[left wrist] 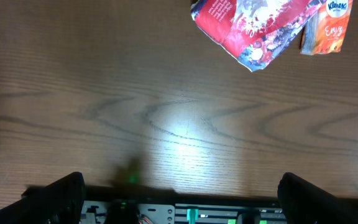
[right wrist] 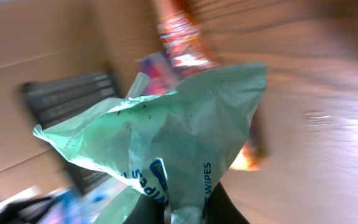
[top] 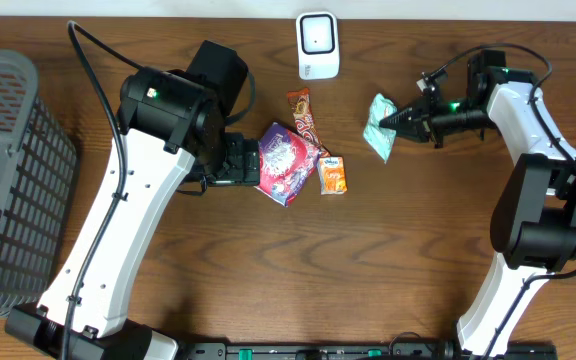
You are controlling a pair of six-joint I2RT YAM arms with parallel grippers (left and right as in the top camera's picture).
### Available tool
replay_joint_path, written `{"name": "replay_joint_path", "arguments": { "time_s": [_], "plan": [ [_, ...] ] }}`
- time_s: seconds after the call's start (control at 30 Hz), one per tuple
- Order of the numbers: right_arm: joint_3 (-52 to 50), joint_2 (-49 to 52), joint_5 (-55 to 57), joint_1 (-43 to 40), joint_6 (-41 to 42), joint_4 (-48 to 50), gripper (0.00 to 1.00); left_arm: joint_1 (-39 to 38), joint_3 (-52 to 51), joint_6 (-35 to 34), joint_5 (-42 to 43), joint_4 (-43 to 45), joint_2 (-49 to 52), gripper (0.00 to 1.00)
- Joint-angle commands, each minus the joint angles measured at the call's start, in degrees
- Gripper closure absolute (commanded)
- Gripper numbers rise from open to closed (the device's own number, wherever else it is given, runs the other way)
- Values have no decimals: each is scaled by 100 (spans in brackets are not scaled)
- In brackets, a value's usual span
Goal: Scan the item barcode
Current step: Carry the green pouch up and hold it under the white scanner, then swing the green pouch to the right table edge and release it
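1. The green wipes pack [top: 378,125] is the thing to scan. Seen from above, it is at about 2 o'clock from the middle of the table [top: 408,250].
2. The right gripper [top: 400,120] has its fingers pressed together on the pack. It is pinching the pack's edge, on the 3 o'clock side. In the right wrist view the pack [right wrist: 166,149] sticks up from the fingers, all crinkled.
3. The pack is off the table.
4. The pack looks light and soft. It is a floppy bag that bends and crumples, and it may be a bit slippery. I think it will not break, but it could fold over and hide the barcode. I see no barcode on the sides that show.
5. A good place to hold it is a flat edge, so the wide sides stay bare. That is about where the fingers are now.
6. The white scanner [top: 318,45] stands near the pack, at about 11 o'clock from it.
7. Between 8 and 9 o'clock from the pack lie a candy wrapper [top: 303,112], a purple snack bag [top: 286,162] and a small orange tissue pack [top: 333,175], close together.
8. The left gripper [top: 248,160] is just beside the snack bag, at its 9 o'clock. Its fingers are spread wide and hold nothing.
9. A gray basket [top: 8,170] sits at the table's far 9 o'clock edge.
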Motion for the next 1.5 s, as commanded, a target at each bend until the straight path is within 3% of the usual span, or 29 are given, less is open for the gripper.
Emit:
{"name": "replay_joint_path", "arguments": {
  "time_s": [0.0, 0.2, 0.4, 0.6, 0.73, 0.83, 1.07, 1.3, 1.47],
  "plan": [
    [83, -13, -1523, -13, 195, -13, 99, 35, -7, -55, -33, -33, 11, 2],
    [94, -13, -1292, 155, 538, 330, 99, 35, -7, -55, -33, -33, 11, 2],
    [789, -24, 2216, 1023, 1947, 1762, 99, 35, -7, -55, -33, -33, 11, 2],
    [1287, -24, 5034, 1978, 2243, 3510, 99, 35, -7, -55, -33, -33, 11, 2],
    [1287, 105, 6266, 2470, 2468, 4605, 99, 35, -7, -55, -33, -33, 11, 2],
    [1287, 442, 6559, 2673, 2732, 5473, 99, 35, -7, -55, -33, -33, 11, 2],
    [1290, 1069, 6249, 2457, 3171, 6041, 99, 35, -7, -55, -33, -33, 11, 2],
    [1290, 560, 5707, 1838, 2883, 5906, 99, 35, -7, -55, -33, -31, 11, 2],
    [1290, -299, 5952, 1078, 2603, 4664, 99, 35, -7, -55, -33, -33, 11, 2]
  ]
}}
